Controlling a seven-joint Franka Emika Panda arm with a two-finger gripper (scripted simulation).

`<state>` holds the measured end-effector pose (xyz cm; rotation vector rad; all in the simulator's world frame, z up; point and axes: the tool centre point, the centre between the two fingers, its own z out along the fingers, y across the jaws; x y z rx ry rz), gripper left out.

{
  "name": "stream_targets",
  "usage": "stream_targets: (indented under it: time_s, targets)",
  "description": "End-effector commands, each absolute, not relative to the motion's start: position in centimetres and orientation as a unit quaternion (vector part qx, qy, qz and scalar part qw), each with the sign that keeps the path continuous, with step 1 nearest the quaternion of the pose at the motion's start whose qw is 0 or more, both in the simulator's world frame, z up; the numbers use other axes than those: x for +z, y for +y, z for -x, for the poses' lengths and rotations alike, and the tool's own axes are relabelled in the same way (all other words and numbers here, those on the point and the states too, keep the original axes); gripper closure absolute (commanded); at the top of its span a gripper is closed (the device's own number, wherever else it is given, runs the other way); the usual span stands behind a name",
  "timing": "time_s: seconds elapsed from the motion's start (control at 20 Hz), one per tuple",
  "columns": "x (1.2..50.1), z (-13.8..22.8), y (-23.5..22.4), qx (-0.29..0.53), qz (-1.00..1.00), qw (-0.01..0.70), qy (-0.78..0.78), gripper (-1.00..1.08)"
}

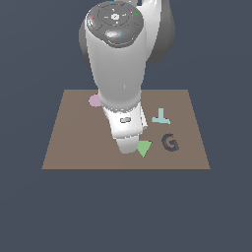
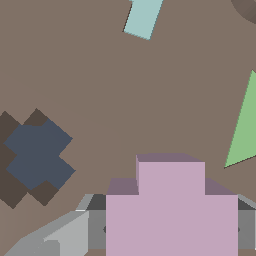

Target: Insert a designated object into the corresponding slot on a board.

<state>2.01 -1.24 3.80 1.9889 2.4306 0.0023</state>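
1. The brown board [image 1: 74,147] lies flat on a dark blue-grey ground, and all four of its edges show in the exterior view.
2. The white arm [image 1: 118,74] comes down over the board's middle. In that view its gripper hides what it carries.
3. In the wrist view the lilac-pink stepped piece [image 2: 171,210] sits between the grey fingers [image 2: 60,235], which are pinched onto its sides. One finger shows at each flank.
4. The navy cut-out slot [image 2: 37,157] with its jagged, stepped edge lies in the board near the held piece, apart from it. Bare brown board runs between the two.
5. A green triangle [image 1: 143,147] lies just beside the wrist, on the exterior view's right, close to the board's front edge. In the wrist view its slanted edge stands near the pink piece's other side.
6. A pale teal T-shape [image 1: 161,117] and a dark G-shaped cut-out [image 1: 170,142] lie further toward the exterior view's right.
7. A round pink disc [image 1: 94,101] peeks out behind the arm near the board's far edge.
8. The board's left half in the exterior view is bare brown surface apart from the pink disc and the arm over it.
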Motion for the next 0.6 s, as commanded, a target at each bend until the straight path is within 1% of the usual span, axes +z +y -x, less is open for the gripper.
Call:
stream_targets:
  time_s: [0.0,0.55]
  targets:
    - [3.9,-0.9,-0.6,0.001,-0.584,0.001,0.812,1.08]
    - [4.0,4.0,0.4,0.0,-0.389,0.001,0.921,1.08]
